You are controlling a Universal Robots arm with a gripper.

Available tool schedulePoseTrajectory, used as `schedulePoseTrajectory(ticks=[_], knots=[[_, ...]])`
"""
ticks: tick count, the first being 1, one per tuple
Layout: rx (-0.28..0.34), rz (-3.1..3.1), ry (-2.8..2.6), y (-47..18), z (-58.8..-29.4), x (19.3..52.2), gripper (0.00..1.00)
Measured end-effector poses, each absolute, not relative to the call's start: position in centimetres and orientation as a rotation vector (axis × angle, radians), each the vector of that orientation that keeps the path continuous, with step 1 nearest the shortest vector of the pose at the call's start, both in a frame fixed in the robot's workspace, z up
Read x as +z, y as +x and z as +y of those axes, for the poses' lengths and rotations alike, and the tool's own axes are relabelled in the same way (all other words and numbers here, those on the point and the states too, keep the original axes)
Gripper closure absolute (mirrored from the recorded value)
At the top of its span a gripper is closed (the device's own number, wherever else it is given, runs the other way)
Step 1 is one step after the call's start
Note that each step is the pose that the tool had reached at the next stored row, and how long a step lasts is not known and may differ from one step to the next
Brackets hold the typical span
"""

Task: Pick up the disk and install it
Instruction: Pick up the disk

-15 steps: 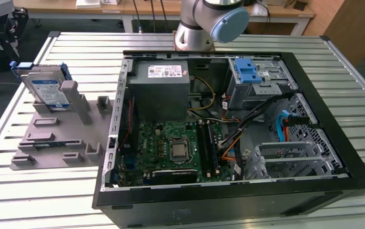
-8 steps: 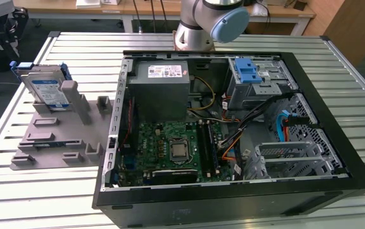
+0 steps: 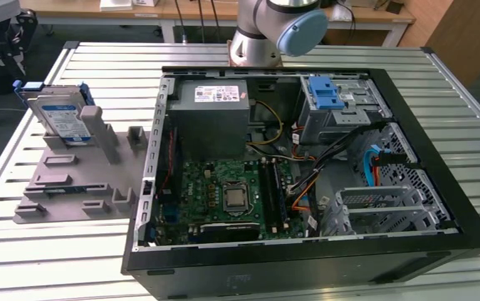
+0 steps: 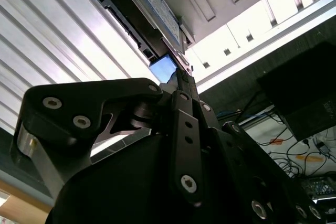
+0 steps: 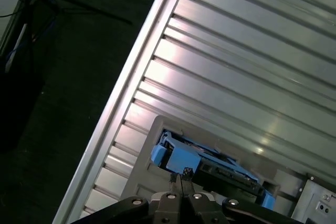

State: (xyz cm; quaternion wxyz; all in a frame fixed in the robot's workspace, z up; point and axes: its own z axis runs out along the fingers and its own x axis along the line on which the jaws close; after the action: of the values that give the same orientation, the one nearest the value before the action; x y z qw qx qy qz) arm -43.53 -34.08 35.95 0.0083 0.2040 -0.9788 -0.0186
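The disk [image 3: 61, 116] stands at the rack's [image 3: 69, 188] corner. It looks stiff, weighty and fragile, so grasp its blue-framed edges. The gripper [image 5: 180, 174] has its jaws clenched, empty.

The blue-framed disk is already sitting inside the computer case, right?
Not quite. In the exterior view the blue-framed disk stands upright in the grey holder beside the computer case, not inside it.

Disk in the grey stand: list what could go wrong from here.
1. The claw looks shut; lowered like that, it would likely hit the disk instead of straddling it.
2. The disk stands upright in the stand; a skewed pull may jam it.
3. Loose cables by the drive bay could snag it.
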Motion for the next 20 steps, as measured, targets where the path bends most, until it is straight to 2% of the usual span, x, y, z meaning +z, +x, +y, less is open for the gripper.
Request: schedulePoseTrajectory(ticks=[20], knots=[[-0.057, -3.018, 0.802, -43.53, -34.08, 35.95, 0.89]])
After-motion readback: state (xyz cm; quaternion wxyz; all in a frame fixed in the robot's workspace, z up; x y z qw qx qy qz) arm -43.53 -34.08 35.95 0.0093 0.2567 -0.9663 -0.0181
